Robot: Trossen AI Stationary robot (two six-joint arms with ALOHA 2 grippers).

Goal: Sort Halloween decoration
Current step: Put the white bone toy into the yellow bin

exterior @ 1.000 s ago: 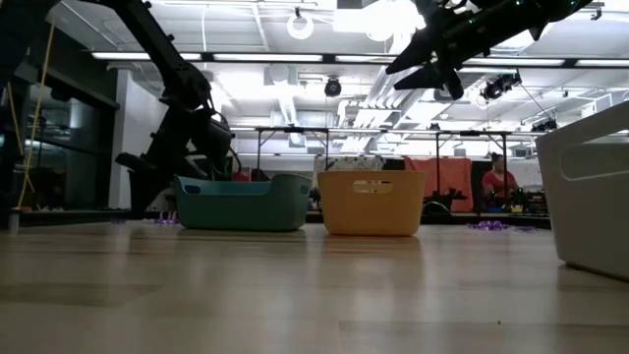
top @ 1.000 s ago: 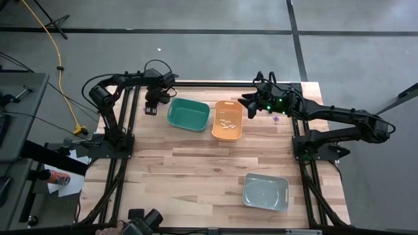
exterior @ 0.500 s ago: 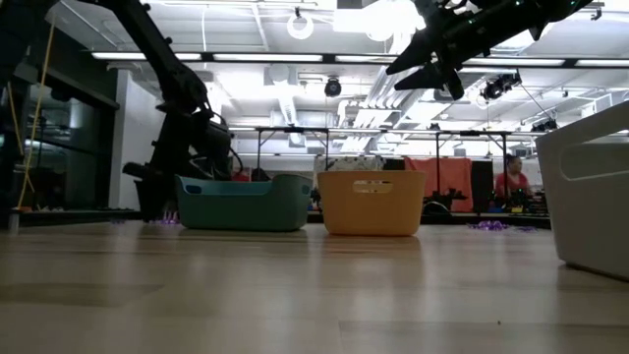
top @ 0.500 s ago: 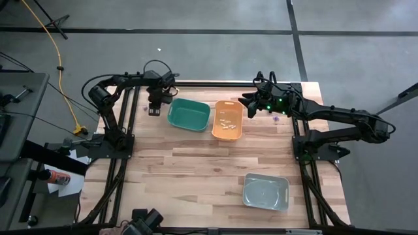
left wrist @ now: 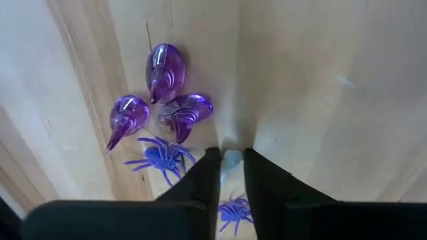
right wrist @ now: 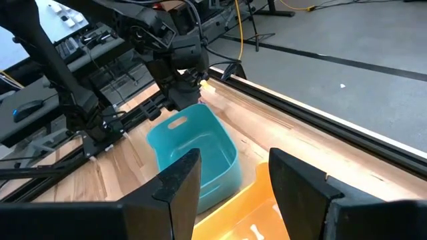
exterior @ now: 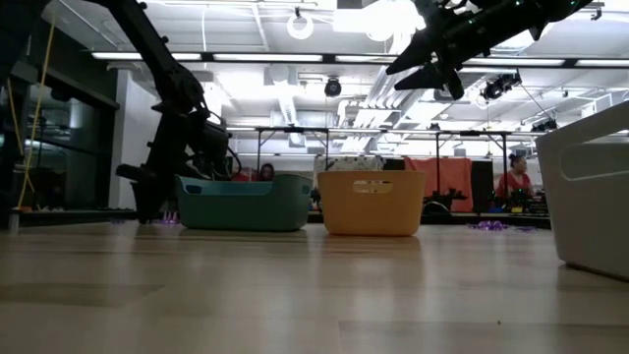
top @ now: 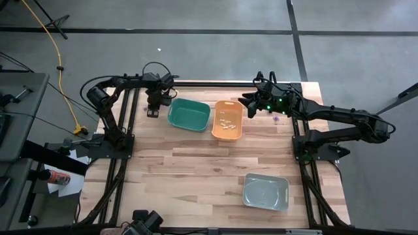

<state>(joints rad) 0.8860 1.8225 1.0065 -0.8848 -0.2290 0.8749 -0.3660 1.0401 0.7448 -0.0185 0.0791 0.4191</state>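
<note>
Purple Halloween decoration pieces lie on the table at its far left: three glossy claw-shaped ones (left wrist: 165, 72) and two spiders (left wrist: 160, 157). My left gripper (left wrist: 231, 175) points down among them, just left of the green bin (top: 188, 114), shut on a small pale trinket (left wrist: 231, 160). My right gripper (right wrist: 230, 179) hangs open in the air beside the orange bin (top: 228, 120), which holds cream pieces. More purple pieces (top: 275, 119) lie on the table under the right arm. My left gripper pinches the small pale trinket (left wrist: 231, 159) between its two fingertips (left wrist: 208, 175). The fingers come from above, pointing steeply down. The trinket sits at table level; whether it is lifted off the wood cannot be told.
A grey bin (top: 266, 192) stands at the near right of the table. The green and orange bins stand side by side at the far middle. Bare wood (top: 189, 166) lies across the table's middle and near left. People show in the room beyond the table.
My left gripper has tipped more steeply down toward the table beside the green bin.
</note>
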